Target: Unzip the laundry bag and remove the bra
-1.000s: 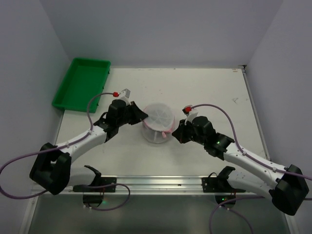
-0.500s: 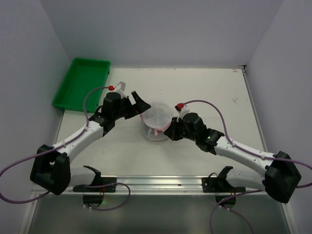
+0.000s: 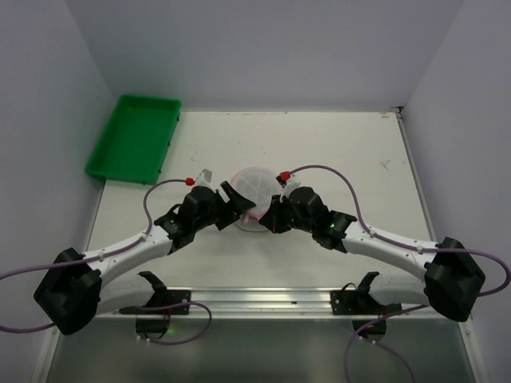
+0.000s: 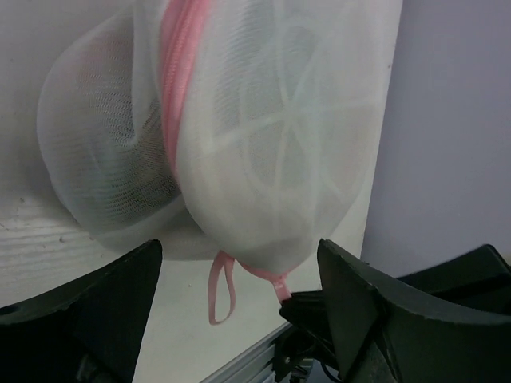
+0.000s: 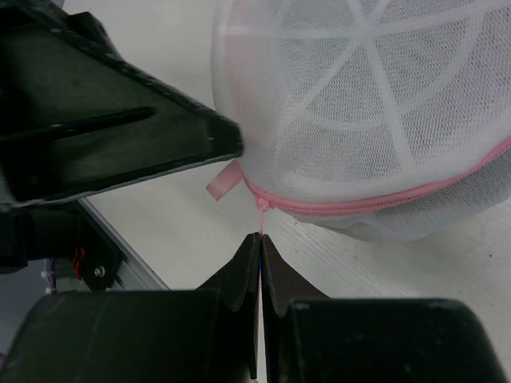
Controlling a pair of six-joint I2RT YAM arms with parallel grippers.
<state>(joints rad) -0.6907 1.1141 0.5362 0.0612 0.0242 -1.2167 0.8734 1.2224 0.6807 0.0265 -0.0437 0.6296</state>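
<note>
The laundry bag (image 3: 257,185), a round drum of white mesh with a pink zipper (image 5: 375,198), lies on the white table (image 3: 351,152) between the two arms. My right gripper (image 5: 260,238) is shut on the thin pink zipper pull just below the bag; from above it (image 3: 268,215) sits at the bag's near right edge. My left gripper (image 4: 239,247) is open, its dark fingers (image 4: 88,319) spread wide on either side of the bag's lower end; from above it (image 3: 236,199) is at the bag's near left. A pink loop (image 4: 219,287) hangs free. The bra is hidden inside the mesh.
A green plastic tray (image 3: 132,136) stands at the back left corner of the table. A metal rail (image 3: 255,299) runs along the near edge between the arm bases. Grey walls close in the table on the left, back and right.
My left gripper has opened and swung from the bag's left side round to its near left. The right gripper has moved left, still shut on the pull, and the bag shifted slightly away.
</note>
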